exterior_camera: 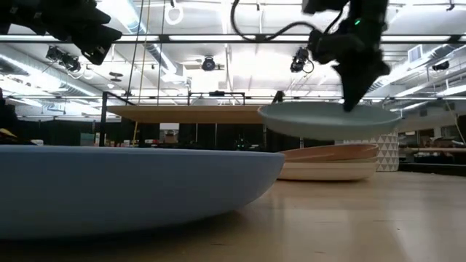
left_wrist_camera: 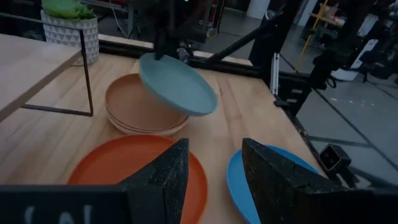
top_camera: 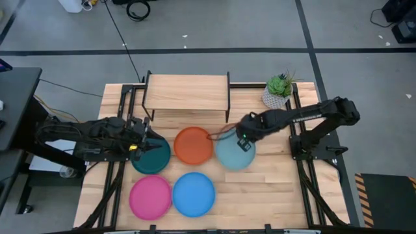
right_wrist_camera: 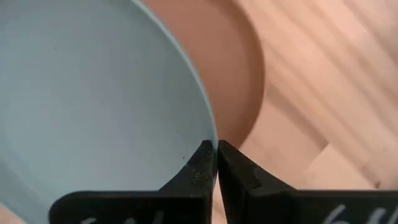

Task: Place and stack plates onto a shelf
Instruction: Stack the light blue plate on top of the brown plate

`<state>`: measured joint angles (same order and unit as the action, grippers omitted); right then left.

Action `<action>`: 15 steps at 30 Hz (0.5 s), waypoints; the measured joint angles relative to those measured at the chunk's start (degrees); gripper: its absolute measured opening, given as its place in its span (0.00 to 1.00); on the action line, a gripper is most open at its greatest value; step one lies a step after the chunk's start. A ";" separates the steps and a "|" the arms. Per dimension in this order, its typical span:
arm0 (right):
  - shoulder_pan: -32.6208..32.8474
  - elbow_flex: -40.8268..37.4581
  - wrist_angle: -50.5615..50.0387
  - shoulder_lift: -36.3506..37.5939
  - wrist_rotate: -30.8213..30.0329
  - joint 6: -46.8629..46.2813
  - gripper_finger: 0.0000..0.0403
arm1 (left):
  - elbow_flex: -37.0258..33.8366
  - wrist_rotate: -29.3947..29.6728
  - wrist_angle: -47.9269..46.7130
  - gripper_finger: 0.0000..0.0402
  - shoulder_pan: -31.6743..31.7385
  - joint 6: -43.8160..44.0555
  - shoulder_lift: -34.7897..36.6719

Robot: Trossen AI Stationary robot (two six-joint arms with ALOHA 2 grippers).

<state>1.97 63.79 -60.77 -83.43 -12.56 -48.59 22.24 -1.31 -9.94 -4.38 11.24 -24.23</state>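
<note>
My right gripper (top_camera: 244, 142) is shut on the pale teal plate (top_camera: 233, 156), which hangs in the air over a stack topped by the tan plate (exterior_camera: 331, 154). The stack rests flat on the table. The orange plate (top_camera: 193, 145), dark teal plate (top_camera: 153, 159), pink plate (top_camera: 150, 197) and blue plate (top_camera: 194, 194) lie flat on the tabletop. The shelf (top_camera: 186, 92) stands bare at the far side on its black legs. My left gripper (left_wrist_camera: 214, 174) is open and hovers high over the dark teal plate's far left edge. My right gripper pinches the pale teal plate's rim (right_wrist_camera: 208, 134) on its far side between the two fingers, one inside and one outside. The fingers (exterior_camera: 357, 87) come from above, pointing down. The plate (exterior_camera: 328, 120) is lifted clear of the tan stack, clearly tilted.
A potted plant (top_camera: 279, 91) stands at the far right, beside the shelf's right end. The shelf's thin black legs (left_wrist_camera: 84, 74) stand between the plates and the board. Bare wood (top_camera: 273, 188) lies to the right of the blue plate.
</note>
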 joint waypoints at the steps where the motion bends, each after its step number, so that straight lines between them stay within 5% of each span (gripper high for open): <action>1: -1.50 0.00 0.61 -0.30 0.01 1.52 0.04 | -0.01 -0.01 0.38 0.39 0.00 -0.54 -0.36; 15: -14.77 0.02 5.82 -5.19 5.34 15.71 0.10 | 4.85 0.01 1.03 0.39 -7.94 -10.98 -9.33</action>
<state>-12.79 63.81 -54.95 -88.62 -7.21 -32.87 27.09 -1.30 -8.91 -12.33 0.26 -33.56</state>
